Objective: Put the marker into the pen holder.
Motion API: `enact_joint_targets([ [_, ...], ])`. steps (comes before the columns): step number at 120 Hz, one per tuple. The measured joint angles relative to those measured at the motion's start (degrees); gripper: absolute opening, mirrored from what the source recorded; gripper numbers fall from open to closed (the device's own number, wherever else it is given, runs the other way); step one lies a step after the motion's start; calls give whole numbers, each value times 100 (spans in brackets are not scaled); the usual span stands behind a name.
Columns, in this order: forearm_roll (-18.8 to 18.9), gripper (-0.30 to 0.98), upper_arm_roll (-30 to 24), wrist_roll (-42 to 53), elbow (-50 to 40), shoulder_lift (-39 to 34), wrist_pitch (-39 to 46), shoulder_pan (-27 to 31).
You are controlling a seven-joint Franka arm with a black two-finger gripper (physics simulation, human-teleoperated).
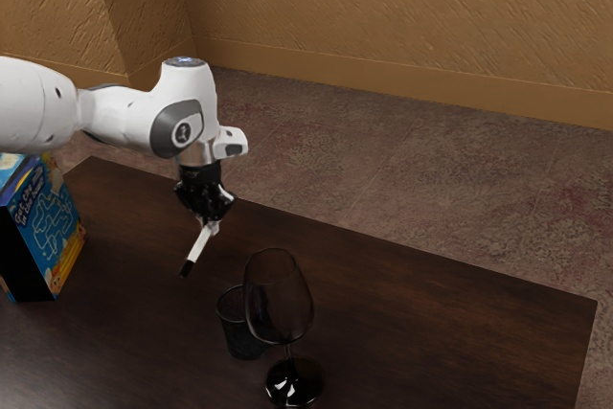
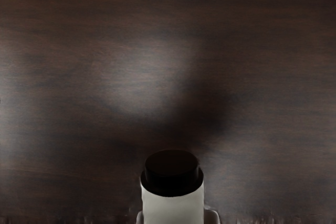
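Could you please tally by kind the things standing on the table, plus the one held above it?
Boxes: 1
Pen holders: 1
Wine glasses: 1
Markers: 1
Total: 4

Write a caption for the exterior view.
A robot gripper holds a white marker, black end slanting down, above a table bearing a black pen holder, a wine glass and a colorful box.
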Motion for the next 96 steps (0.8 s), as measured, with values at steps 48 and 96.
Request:
enact_joint_targets([
  [48, 29, -8, -49, -449, 283, -489, -1198, -960],
  [96, -121, -6, -103, -877, 397, -388, -1330, -1461],
])
